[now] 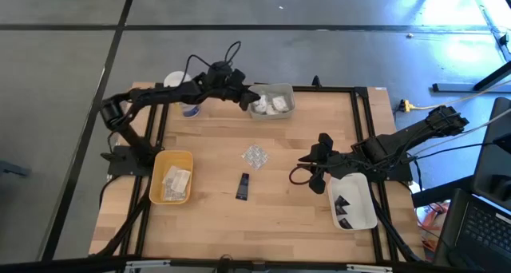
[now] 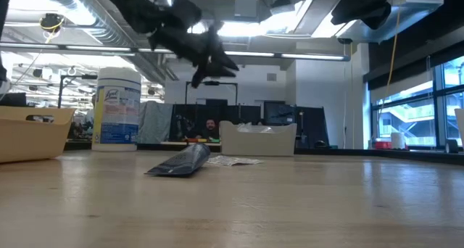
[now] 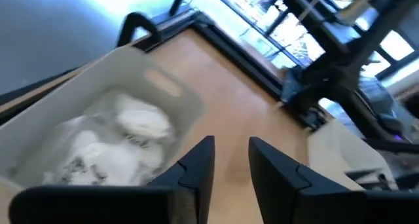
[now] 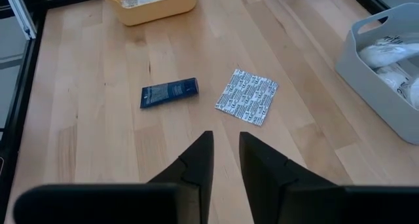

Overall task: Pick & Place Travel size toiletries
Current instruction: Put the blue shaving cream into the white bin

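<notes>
While left hand, fingers slightly apart and empty, hangs by grey tray | right hand, slightly apart, empty, faces tube and sachet | next: descend on one

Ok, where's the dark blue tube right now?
In the high view, the dark blue tube lies mid-table, just below the blister pack, between the yellow tray and the right gripper.

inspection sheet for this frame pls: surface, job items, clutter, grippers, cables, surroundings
Surface: wooden table, black frame.
Job's things: dark tube and blister pack loose mid-table; white packets in grey tray; sachets in yellow tray; dark wedges in white tray.
Clutter: white jar, blue label.
Grippers: left gripper beside grey tray, right gripper facing the tube; both empty, fingers slightly apart.
Cables: black loops along both arms.
Surroundings: person beyond the table; laptop at right.
</notes>
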`<action>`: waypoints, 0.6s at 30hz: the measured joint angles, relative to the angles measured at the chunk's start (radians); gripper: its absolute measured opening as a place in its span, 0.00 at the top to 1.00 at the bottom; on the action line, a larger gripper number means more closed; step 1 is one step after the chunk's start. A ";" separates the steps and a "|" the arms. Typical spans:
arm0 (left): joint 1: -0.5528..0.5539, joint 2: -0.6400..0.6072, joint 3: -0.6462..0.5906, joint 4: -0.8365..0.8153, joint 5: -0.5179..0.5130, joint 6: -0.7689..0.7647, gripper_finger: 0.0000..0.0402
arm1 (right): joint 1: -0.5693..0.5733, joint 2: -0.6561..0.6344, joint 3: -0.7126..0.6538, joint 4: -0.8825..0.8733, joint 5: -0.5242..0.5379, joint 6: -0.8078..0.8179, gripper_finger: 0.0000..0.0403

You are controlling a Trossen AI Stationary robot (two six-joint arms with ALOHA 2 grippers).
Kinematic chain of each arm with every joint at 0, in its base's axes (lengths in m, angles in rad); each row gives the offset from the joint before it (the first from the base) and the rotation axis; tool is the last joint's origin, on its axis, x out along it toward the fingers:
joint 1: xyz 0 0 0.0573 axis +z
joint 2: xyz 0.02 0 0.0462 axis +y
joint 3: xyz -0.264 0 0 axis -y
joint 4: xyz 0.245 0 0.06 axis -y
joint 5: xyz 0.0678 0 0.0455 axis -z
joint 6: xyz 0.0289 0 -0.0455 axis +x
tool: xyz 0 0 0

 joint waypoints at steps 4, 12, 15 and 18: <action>-0.056 -0.073 0.000 -0.046 -0.015 0.045 0.79 | 0.000 0.000 0.000 0.000 0.000 0.000 0.81; -0.198 -0.173 0.000 -0.186 -0.146 0.139 0.81 | 0.000 0.000 0.000 0.000 0.000 0.000 0.78; -0.244 -0.202 0.000 -0.258 -0.202 0.176 0.81 | 0.000 0.000 0.000 0.000 0.000 0.000 0.77; -0.288 -0.233 -0.008 -0.324 -0.257 0.199 0.81 | 0.000 0.000 0.000 0.000 0.000 0.000 0.76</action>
